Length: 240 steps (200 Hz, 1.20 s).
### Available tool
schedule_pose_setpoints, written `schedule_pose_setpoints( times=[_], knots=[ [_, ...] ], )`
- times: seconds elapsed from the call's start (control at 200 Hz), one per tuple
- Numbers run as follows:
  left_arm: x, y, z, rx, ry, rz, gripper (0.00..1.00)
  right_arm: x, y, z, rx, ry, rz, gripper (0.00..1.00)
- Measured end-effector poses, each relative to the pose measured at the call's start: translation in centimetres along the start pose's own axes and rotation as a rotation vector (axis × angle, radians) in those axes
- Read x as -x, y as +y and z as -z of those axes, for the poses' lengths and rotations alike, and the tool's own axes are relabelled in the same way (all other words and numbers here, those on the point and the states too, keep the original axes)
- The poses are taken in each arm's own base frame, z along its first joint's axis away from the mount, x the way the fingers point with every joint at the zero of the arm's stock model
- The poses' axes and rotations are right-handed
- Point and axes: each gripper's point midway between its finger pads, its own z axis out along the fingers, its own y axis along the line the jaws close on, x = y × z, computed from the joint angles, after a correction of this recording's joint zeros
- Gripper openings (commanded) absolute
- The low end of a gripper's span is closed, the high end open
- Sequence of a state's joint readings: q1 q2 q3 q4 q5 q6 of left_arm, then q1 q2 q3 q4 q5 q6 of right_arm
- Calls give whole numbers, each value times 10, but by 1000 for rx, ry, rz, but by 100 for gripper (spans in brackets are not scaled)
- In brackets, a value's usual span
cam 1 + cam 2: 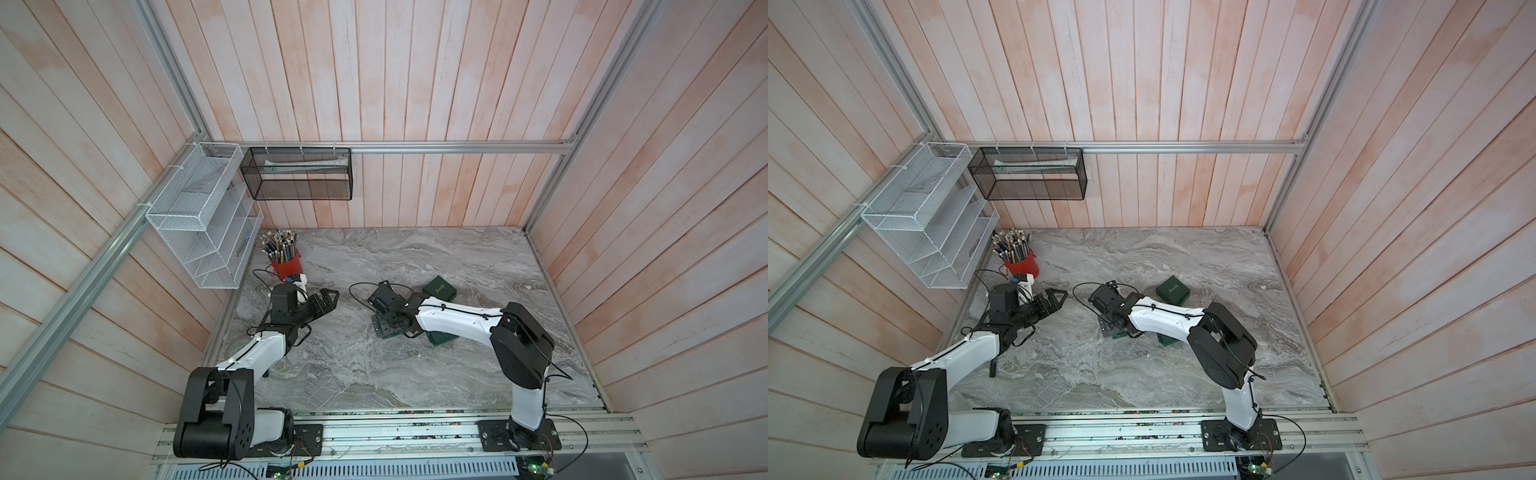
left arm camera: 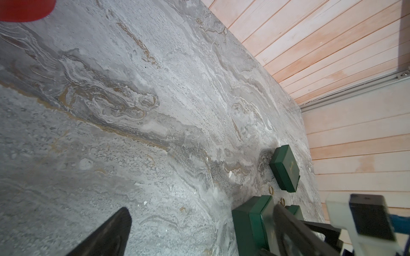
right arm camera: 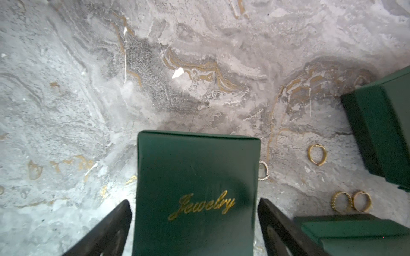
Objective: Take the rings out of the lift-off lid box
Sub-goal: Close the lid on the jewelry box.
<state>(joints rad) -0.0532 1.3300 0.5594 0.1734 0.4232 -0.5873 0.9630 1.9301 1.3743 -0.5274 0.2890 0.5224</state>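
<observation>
Marble top (image 1: 415, 257), plank walls: rings (image 3: 309, 154) lie out on the stone, right gripper (image 3: 194, 202) over "Jewelry" box (image 3: 197, 168).
Far left in a top view, red pencil cup (image 1: 286, 266); beside it the left gripper (image 1: 330, 300) hangs spread & empty, prob. kept clear. R wrist view, centre: jaws stand wide either side of the box w/ a sliver of marble showing, so it reads as let go, not pinched. Right of it: beaded hoop (image 3: 267, 170) touching the box edge, one gold hoop, then two gold hoops (image 3: 333, 202) side by side, btwn second green box (image 3: 381, 133) at right edge & third green box (image 3: 355, 232) lower right. Emptied, I'd judge.
</observation>
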Motion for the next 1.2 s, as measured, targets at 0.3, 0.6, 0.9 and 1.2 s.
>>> schedule_pose_setpoints(
  times=[0.3, 0.6, 0.9, 1.2],
  knots=[
    [-2, 2, -2, 3, 9, 4, 100, 1, -1, -1, 3, 2, -6, 90],
    [-18, -18, -7, -37, 33, -22, 100, 9, -3, 13, 62, -34, -47, 91],
    [-51, -61, -16, -112, 95, -43, 99, 28, -56, 55, 212, -182, -275, 91],
    [-84, -93, -24, -181, 172, 6, 91, -1, -69, 33, 365, -111, -376, 87]
  ],
)
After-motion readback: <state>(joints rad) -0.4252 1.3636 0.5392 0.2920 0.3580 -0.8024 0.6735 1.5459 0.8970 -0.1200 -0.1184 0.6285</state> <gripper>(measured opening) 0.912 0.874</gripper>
